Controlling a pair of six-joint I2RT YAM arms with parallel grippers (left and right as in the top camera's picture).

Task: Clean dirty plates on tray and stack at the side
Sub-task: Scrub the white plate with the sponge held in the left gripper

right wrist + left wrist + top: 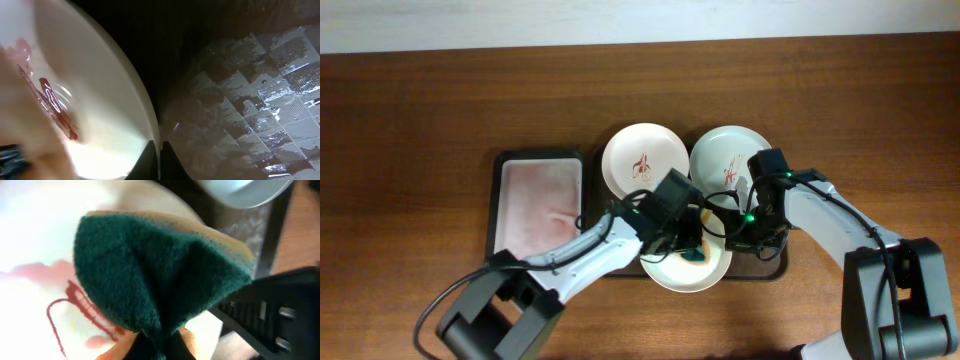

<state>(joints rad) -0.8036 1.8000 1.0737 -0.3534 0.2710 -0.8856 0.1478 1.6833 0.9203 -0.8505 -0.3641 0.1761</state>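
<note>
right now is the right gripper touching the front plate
Touching. The right wrist view shows the front plate rim running straight into the right gripper, whose jaws are closed on it with no gap.

The middle of the tray [772, 268] is crowded. The front plate [670, 278] is covered by the left gripper [692, 248] and the sponge [150, 275] pinched in it, and its right rim is clamped by the right gripper [732, 238]. The white plate [638, 152] and the mint plate [725, 150] are walled off from the near side by both arms. Beyond them, bare table [440, 110] is offered. The left flank is taken by the small pinkish tray [538, 200].
</note>
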